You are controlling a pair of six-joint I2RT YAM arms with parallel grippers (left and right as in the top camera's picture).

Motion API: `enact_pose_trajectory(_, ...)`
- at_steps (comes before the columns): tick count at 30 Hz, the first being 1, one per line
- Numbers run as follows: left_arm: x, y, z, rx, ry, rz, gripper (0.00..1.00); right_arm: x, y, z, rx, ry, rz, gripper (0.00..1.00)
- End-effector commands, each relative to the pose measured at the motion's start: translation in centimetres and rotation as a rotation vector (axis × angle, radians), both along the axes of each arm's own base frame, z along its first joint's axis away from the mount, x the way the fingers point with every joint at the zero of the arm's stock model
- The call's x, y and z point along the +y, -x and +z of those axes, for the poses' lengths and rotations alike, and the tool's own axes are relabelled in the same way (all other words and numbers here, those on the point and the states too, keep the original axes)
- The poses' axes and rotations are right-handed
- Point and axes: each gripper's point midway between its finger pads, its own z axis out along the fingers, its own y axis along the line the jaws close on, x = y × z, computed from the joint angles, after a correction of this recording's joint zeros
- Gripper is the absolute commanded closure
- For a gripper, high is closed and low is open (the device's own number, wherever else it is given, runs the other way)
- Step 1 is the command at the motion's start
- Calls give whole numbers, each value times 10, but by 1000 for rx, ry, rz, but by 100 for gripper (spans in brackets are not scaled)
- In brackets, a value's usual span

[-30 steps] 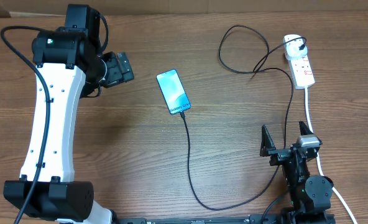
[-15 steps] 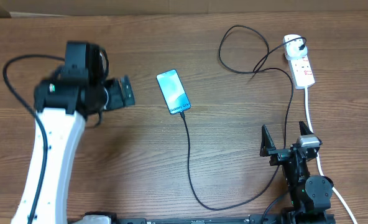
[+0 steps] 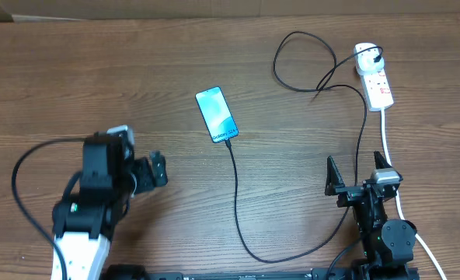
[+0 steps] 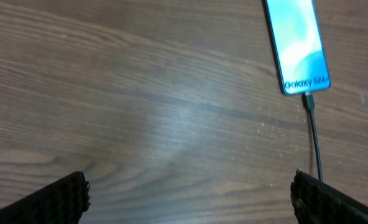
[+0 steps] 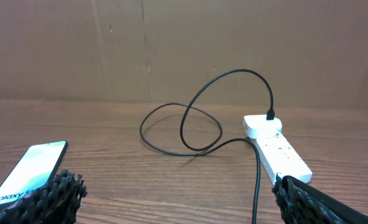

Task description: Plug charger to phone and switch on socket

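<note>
blue phone (image 3: 217,114): one; white socket (image 3: 377,82): one

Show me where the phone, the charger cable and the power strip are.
phone (image 3: 217,114), overhead view, on the middle of its lit blue screen.
charger cable (image 3: 235,187), overhead view, on the straight black run below the phone.
power strip (image 3: 378,87), overhead view, on its white body by the red switches.
</note>
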Motion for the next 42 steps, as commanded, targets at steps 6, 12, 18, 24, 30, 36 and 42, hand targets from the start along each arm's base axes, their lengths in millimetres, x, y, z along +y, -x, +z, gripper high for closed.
enact_pose_trajectory(6,14,32,-7,-229,-22,19,0,-2,0,-2,-4,1,-13,0)
enact_pose_trajectory(12,7,41,-9,-389,-42,-51,0,-2,0,-2,-4,1,-13,0)
enact_pose_trajectory(18,2,38,15,-579,-65,-100,0,-2,0,-2,-4,1,-13,0)
enact_pose_trajectory(24,7,30,36,-762,-101,-82,0,-2,0,-2,-4,1,-13,0)
enact_pose_trajectory(30,3,22,46,-896,-131,-113,0,-2,0,-2,-4,1,-13,0)
enact_pose_trajectory(36,-1,12,61,-1066,-131,-128,0,-2,0,-2,-4,1,-13,0)
enact_pose_trajectory(42,-9,11,64,-1159,-212,-207,0,-2,0,-2,-4,1,-13,0)
